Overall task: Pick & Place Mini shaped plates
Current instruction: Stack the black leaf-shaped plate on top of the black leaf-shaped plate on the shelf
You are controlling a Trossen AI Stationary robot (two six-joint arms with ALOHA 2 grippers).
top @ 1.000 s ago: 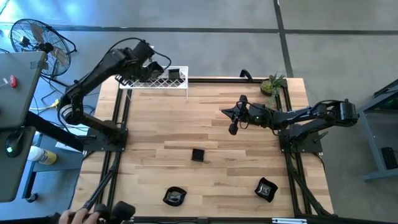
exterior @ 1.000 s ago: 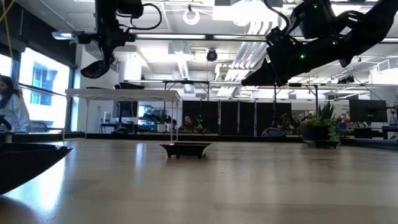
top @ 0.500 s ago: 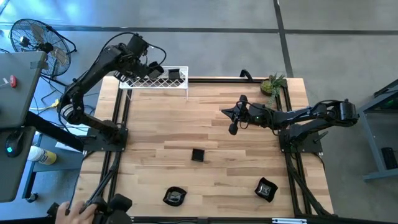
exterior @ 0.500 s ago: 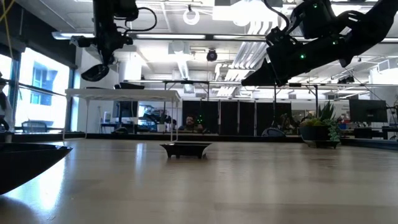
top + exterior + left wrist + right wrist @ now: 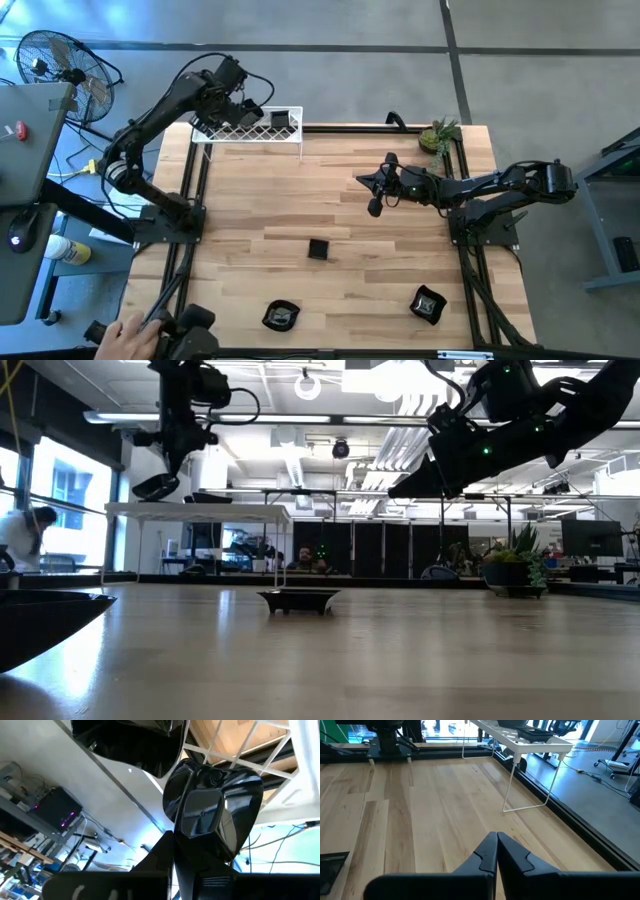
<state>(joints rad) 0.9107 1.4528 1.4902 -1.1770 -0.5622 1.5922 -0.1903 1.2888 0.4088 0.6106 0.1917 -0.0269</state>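
My left gripper [image 5: 242, 100] hangs over the left end of the white wire rack [image 5: 250, 131] at the table's far left corner, shut on a glossy black mini plate [image 5: 235, 795], also seen in the low view [image 5: 157, 487]. A black plate [image 5: 280, 119] lies on the rack's right end. Three more plates rest on the table: a square one [image 5: 318, 249] in the middle, a wavy one [image 5: 281, 316] and another [image 5: 428, 304] near the near edge. My right gripper [image 5: 375, 198] is shut and empty, held above the table's right centre. My left gripper pinches the plate at its rim; both fingers show in front, closed together at the plate's near rim. The fingers point down from above. The plate is lifted clear above the rack, tilted and hanging below the fingers.
A small green potted plant [image 5: 438, 135] stands at the far right corner. A black frame rail [image 5: 190, 200] runs round the table. A person's hand [image 5: 125, 335] shows by the near left corner. Bare wood lies between the rack and the square plate.
My left gripper, still shut on the plate, has shifted a little over the rack's left end and sunk slightly toward it. The hand at the near left corner has moved. My right arm has kept still.
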